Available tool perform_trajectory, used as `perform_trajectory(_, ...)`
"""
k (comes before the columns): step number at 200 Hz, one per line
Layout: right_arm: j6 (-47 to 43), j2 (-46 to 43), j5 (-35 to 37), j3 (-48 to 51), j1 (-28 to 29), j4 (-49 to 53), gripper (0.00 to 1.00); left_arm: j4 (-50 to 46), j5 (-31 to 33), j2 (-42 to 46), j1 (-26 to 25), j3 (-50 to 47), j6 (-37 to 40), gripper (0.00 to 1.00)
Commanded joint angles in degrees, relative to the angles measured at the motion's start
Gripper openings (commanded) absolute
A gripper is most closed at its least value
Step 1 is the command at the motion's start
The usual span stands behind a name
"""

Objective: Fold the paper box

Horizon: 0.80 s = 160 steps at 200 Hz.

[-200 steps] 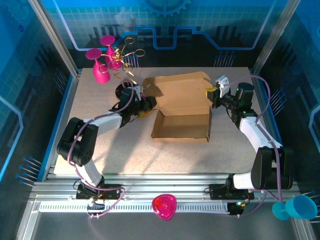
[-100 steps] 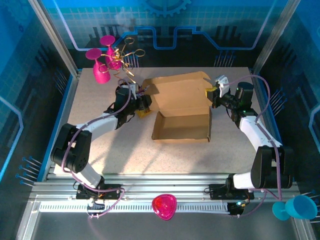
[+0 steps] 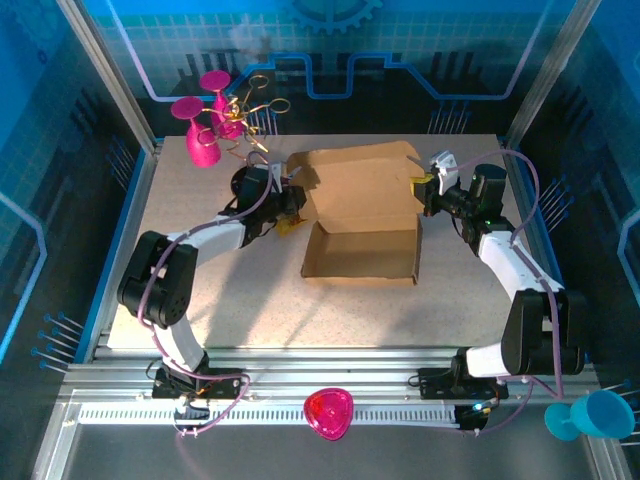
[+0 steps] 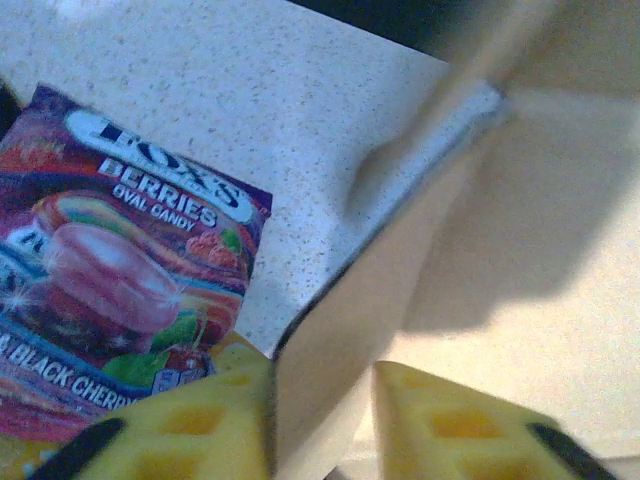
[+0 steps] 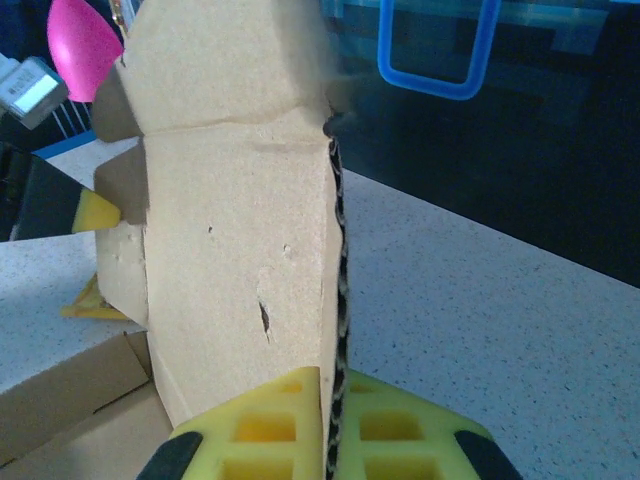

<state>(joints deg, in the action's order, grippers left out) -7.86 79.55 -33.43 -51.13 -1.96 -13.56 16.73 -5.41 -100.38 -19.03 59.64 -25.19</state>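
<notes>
Surface: a speckled beige table (image 3: 200,290), bare over most of its near half, edged by an aluminium rail (image 3: 400,372) on the near side. The enclosure around it is glazed and lit blue, with a grid pattern on the back wall.

Far left corner: two pink goblets (image 3: 200,135) stand together, a tangle of gold wire (image 3: 252,108) just beside them.

Left of centre: the left gripper (image 4: 322,405) reaches in toward the box. Its yellow fingers (image 4: 215,415) sit either side of a cardboard flap and are closing on it. A purple berry candy packet (image 4: 120,280) lies flat on the table just beside and partly under that gripper, close against the box's left side.

Centre: the paper box (image 3: 365,215) sits slightly toward the far side of the table. Its shallow tray is open with low walls raised; the lid panel rises behind the tray.

Right of centre: the right gripper (image 5: 330,410) is clamped on the lid's right-hand flap, the corrugated edge running up between its fingers (image 5: 270,425).

Near edge: a pink heart-shaped piece (image 3: 329,413) rests on the frame, off the table. A teal cup (image 3: 590,415) lies at the lower right corner, outside the work surface.
</notes>
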Motion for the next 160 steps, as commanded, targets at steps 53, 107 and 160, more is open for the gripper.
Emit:
perform_trajectory(53, 4.86, -0.92, 17.73, 3.08, 5.81, -8.53, 0.00, -11.26, 25.54, 4.66, -10.76, 5.39, 0.25, 0.00)
perform_trajectory(107, 16.02, 0.93, 33.45, 8.95, 9.44, -20.36, 0.12, -7.56, 39.61, 3.21, -15.28, 7.88, 1.96, 0.00)
perform_trajectory(160, 26.59, 3.95, 38.33, 10.62, 11.34, -24.13, 0.23, 13.31, 39.44, 0.60, -16.73, 0.13, 3.11, 0.00)
